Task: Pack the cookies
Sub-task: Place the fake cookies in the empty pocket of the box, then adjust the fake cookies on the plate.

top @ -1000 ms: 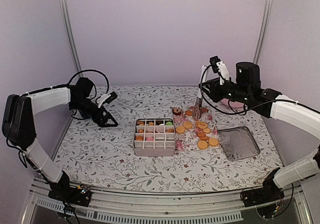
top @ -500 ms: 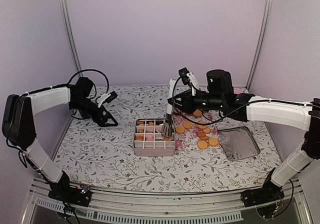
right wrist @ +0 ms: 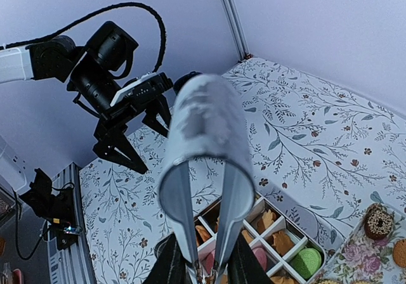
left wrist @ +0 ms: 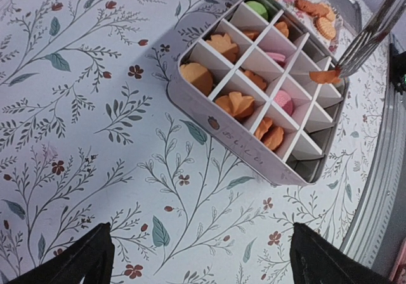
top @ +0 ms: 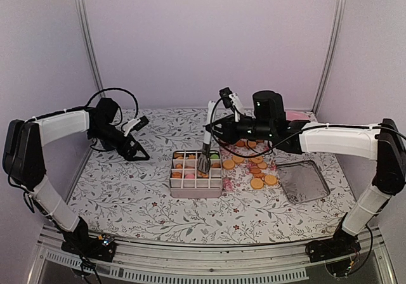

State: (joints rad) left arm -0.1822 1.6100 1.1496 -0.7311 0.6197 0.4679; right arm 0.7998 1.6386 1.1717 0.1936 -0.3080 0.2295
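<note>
Cookie in tongs below right pincer

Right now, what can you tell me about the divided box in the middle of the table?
The box is pale, square and shallow, split by white dividers into sixteen cells. It sits flat on the flowered cloth. One side wall bears a small strawberry mark and some lettering. Cookies lie in many cells, mostly orange, two pink, one green in a corner; other cells are empty. Tongs carrying an orange cookie hang over it; contact unclear.

Plain lilac walls; metal corner posts; floral tablecloth.
</note>
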